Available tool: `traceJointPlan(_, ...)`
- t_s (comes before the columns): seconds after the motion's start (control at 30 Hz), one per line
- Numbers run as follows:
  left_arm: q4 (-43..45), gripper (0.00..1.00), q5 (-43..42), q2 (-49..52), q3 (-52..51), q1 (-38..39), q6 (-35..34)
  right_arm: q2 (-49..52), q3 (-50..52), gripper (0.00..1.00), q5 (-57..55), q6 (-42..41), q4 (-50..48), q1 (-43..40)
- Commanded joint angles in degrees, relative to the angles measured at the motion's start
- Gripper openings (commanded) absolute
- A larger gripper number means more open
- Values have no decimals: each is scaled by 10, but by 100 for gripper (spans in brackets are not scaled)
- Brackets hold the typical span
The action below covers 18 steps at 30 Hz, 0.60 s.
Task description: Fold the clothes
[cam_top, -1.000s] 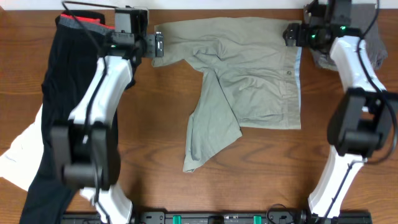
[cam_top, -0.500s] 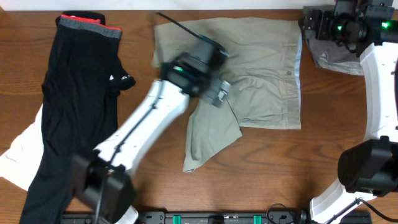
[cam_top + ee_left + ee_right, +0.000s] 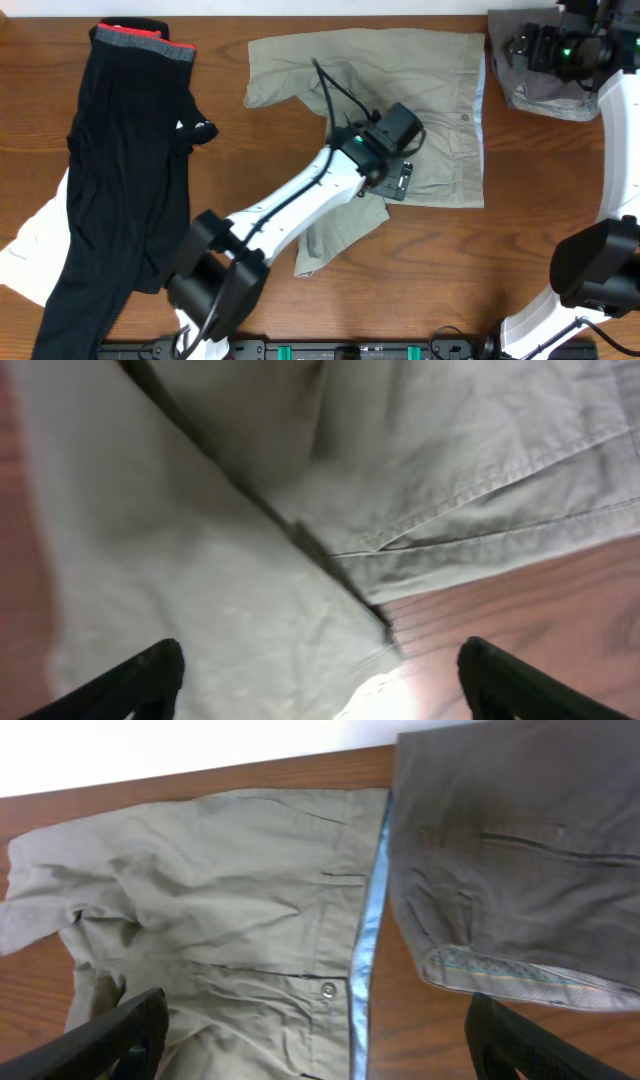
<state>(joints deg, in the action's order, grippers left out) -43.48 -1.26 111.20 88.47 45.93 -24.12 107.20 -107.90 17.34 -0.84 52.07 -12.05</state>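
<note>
Open wide and empty at the left tool, low over the khaki-green trousers at centre frame, where the down-turned leg crosses the lower edge of the seat. Seen from the left wrist: dark fingertips in the two bottom corners, wrinkled cloth and a stitched hem between and above them, and a wedge of bare wooden desk at lower right. Cannot tell whether cloth is touched.

Outward from there: spread flat across the upper middle of the overhead frame, waistband to the right and running top to bottom, with a pale blue waistband lining along that edge and a button just inside it. One leg along the top toward the upper left, the other angled down toward bottom centre, its end on bare wood.

Likewise released at the right tool, in the upper right corner, raised clear of the cloth and gripping nothing. Below it, a folded grey garment, just beside the waistband.

Far left: a long black garment with a red-and-grey band at the top, partly over a white cloth at the left edge.
</note>
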Motion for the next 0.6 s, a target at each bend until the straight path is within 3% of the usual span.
traceJointPlan(0.0,6,83,7,43,-4,11,-49,4,0,93,5,-9,3,-9)
traceJointPlan(0.23,18,74,7,99,-4,14,-52,4,0,93,5,-8,2,-14)
traceJointPlan(0.57,17,31,9,99,-4,14,-51,4,0,93,5,-8,2,-14)
